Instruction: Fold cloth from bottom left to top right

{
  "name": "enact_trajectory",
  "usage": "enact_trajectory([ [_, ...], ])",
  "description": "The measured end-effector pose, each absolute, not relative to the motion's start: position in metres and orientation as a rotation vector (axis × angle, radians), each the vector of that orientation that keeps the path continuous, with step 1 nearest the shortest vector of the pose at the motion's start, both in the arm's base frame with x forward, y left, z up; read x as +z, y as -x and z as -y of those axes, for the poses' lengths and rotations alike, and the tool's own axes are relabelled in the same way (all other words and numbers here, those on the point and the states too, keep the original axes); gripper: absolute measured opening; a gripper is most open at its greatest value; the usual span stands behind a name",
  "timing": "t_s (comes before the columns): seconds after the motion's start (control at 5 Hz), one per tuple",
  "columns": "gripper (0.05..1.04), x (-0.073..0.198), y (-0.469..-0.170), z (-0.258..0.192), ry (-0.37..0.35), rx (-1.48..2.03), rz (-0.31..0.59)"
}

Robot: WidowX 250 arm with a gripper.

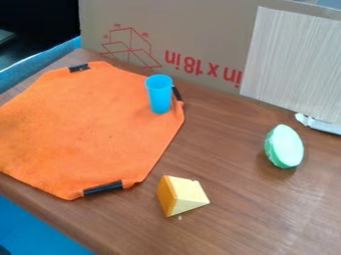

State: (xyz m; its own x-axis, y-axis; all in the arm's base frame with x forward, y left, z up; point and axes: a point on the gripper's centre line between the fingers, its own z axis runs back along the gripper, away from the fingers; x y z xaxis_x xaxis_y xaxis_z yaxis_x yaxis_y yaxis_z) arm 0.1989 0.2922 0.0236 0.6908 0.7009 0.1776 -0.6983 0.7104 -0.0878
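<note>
An orange cloth lies spread flat on the left half of the wooden table, with its left part cut off by the view's edge. Black strips mark its edge at the top left, at the right behind the cup, and at the bottom. A blue cup stands upright on the cloth near its upper right edge.
A yellow cheese-like wedge sits on the table just right of the cloth's bottom corner. Farther right is a green and white oval piece. A cardboard wall with a pale panel borders the back.
</note>
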Motion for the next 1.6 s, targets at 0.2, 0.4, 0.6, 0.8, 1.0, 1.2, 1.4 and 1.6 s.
enact_trajectory([
  [0.2,0.049,0.042,-0.2,-0.288,0.076,0.757,0.232],
  [0.4,0.049,0.069,-0.201,-0.285,0.118,0.755,0.262],
  [0.6,0.063,0.093,-0.202,-0.282,0.146,0.761,0.27],
  [0.8,0.207,0.097,-0.2,-0.287,0.111,0.77,0.254],
  [1.0,0.471,0.086,-0.198,-0.293,0.076,0.761,0.237],
  [1.2,0.757,0.067,-0.195,-0.292,0.082,0.744,0.205],
  [1.4,0.987,0.049,-0.191,-0.29,0.081,0.733,0.192],
  [1.6,1.003,0.035,-0.187,-0.289,0.066,0.733,0.174],
])
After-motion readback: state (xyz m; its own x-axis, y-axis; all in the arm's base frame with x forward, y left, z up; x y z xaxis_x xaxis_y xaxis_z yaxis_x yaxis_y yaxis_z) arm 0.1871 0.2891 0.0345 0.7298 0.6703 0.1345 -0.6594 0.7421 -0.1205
